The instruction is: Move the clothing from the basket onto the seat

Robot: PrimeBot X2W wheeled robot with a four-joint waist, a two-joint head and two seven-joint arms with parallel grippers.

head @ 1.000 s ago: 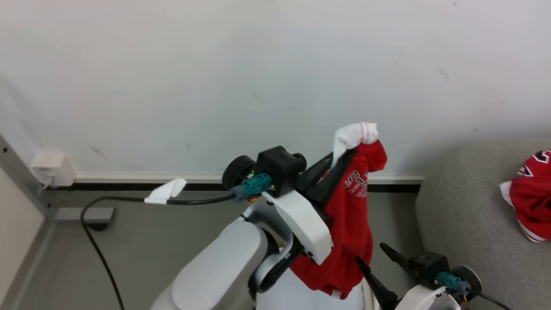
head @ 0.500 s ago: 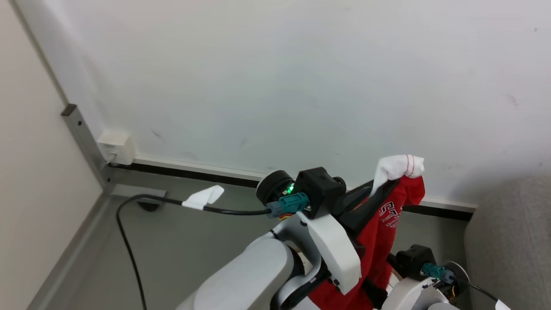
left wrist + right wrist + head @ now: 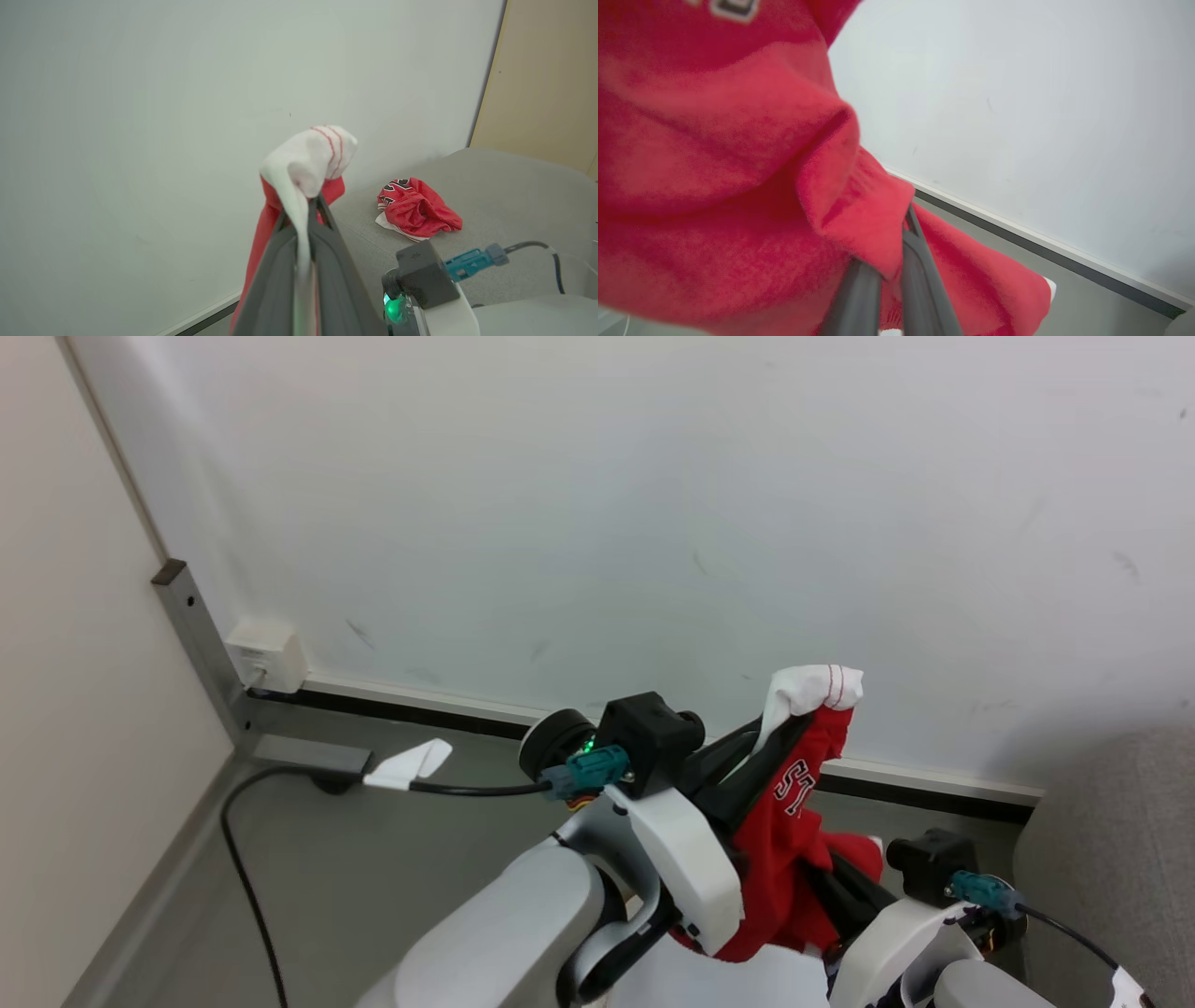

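Note:
My left gripper (image 3: 782,728) is raised and shut on a red jersey (image 3: 789,840); its white striped cuff (image 3: 310,156) bunches over the fingertips. The jersey hangs down in front of the wall, white lettering showing. Lower down, my right gripper (image 3: 837,889) is pushed into the cloth, and the right wrist view shows its fingers (image 3: 920,280) shut on a fold of the same jersey (image 3: 738,154). A second red jersey (image 3: 416,210) lies crumpled on the grey sofa seat (image 3: 514,196). The basket is partly in view below the hanging jersey.
A white wall stands close ahead, with a black-and-white baseboard (image 3: 420,709) and grey floor (image 3: 392,859). A black cable (image 3: 252,896) runs across the floor from my left wrist. A wall socket box (image 3: 266,655) sits by a metal post at the left corner.
The head camera has swung left, taking the jersey on the sofa out of its picture. My right gripper, open one second ago, has risen into the hanging jersey and shut on it.

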